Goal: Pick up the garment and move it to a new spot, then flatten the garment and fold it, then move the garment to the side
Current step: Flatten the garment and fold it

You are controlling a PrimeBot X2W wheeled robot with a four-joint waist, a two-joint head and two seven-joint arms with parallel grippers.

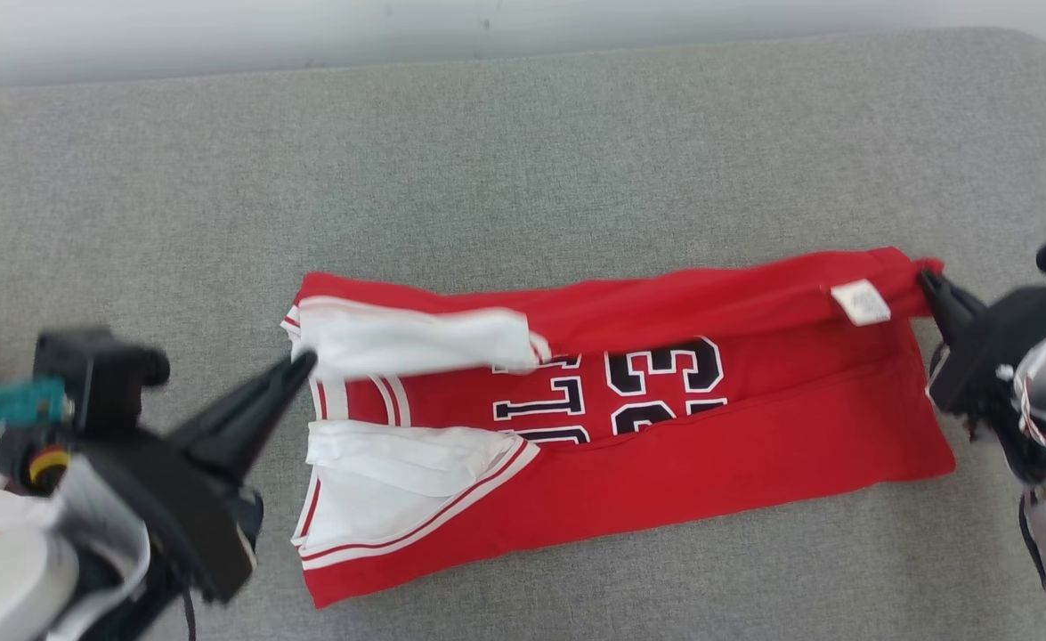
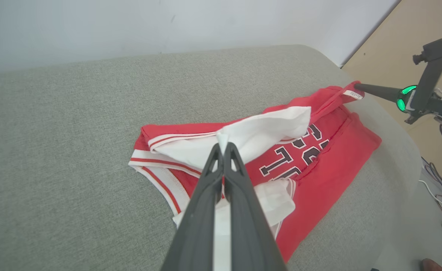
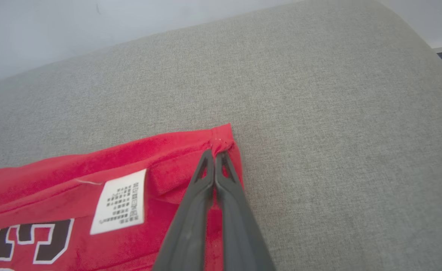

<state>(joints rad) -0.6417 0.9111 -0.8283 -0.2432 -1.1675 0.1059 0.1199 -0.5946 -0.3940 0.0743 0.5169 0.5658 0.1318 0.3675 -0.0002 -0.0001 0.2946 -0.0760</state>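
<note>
Currently: left gripper (image 1: 303, 363) clamped shut on white armhole cloth of jersey (image 1: 665, 454); right gripper (image 1: 928, 279) clamped shut on its red hem corner. Location: jersey lies on grey table top, far edge turned over lengthwise. Step, as judged: folding. Next move likely needs both ends carried nearward together, taut, then released.

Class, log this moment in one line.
left gripper: shut on jersey shoulder | right gripper: shut on jersey hem corner | jersey: part-folded on grey table top

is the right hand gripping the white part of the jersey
No, the right hand pinches a red corner of the jersey, near the label.
</note>
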